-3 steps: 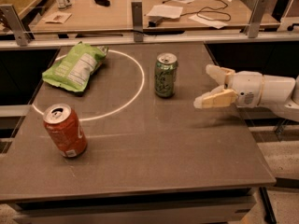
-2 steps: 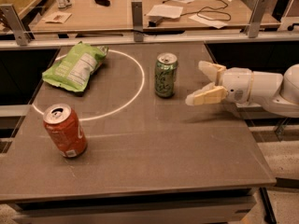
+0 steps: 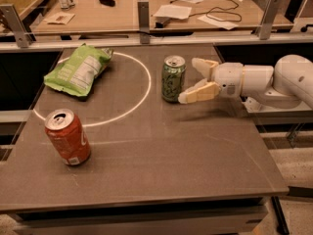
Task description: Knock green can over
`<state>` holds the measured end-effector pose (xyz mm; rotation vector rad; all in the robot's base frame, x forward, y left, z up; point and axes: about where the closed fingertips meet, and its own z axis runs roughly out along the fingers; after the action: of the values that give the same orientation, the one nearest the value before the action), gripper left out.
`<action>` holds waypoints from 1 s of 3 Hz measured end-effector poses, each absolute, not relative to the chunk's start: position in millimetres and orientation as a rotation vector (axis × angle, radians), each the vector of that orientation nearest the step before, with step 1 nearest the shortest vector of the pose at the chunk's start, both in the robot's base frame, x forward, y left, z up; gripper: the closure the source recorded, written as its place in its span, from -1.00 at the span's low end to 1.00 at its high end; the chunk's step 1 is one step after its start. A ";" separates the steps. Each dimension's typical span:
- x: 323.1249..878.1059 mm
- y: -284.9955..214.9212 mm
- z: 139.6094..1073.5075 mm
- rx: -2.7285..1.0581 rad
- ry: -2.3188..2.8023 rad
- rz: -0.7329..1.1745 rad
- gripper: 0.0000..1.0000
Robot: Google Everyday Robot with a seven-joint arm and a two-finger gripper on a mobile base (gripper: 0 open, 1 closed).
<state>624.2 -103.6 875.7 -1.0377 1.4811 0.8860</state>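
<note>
The arm (image 3: 288,80) was cut off rightward — its gripper (image 3: 188,81), jaws released, sat just beside the upright green can (image 3: 173,80) near the bench's (image 3: 171,160) far edge, contents hidden.

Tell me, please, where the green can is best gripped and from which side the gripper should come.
Probably around its mid-body, from the right of the view. The green can stands upright with a plain round wall, and the gripper hangs open close beside it on that side, at about mid-height, so the fingers could close straight across the wall.

Green can (image 3: 173,82): glossy metal, silver top. Gripper (image 3: 188,81) just right of it: smooth white plastic, matt cream fingers (image 3: 200,91). Worktop (image 3: 171,151): matt dark grey.
</note>
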 end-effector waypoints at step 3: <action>631.2 -56.6 881.5 -1.060 1.424 0.969 -0.67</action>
<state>631.2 -56.6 881.5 -1.0605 1.4244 0.9687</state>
